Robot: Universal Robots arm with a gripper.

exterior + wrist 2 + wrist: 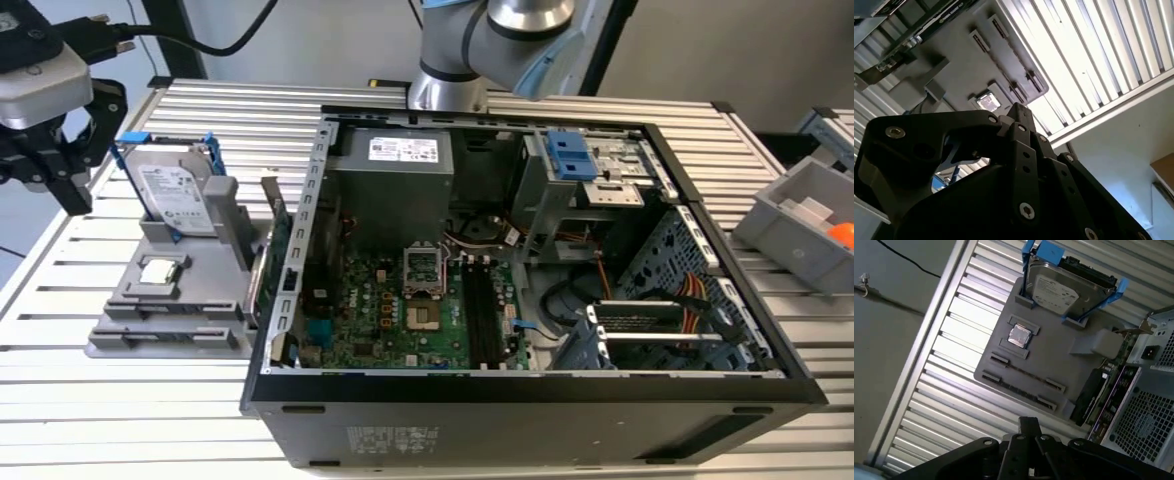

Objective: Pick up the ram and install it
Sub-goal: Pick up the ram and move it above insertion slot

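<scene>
My gripper (70,198) hangs at the exterior view's left, above and beside the grey parts holder (127,345). In both wrist views its black fingertips (1029,424) meet with nothing between them, so it is shut and empty (1021,111). The ram stands edge-on in the holder. Its sticks in the holder's two long narrow grooves (1026,374) look like thin dark lines. The open computer case (534,385) lies to the right of the holder, and its motherboard (387,320) has long black slots (481,315).
On the holder, a silver hard drive in a blue frame (174,195) stands upright and a small square CPU chip (160,268) lies flat. An expansion card (274,262) stands between holder and case. A grey bin (807,225) sits at the right of the slatted table.
</scene>
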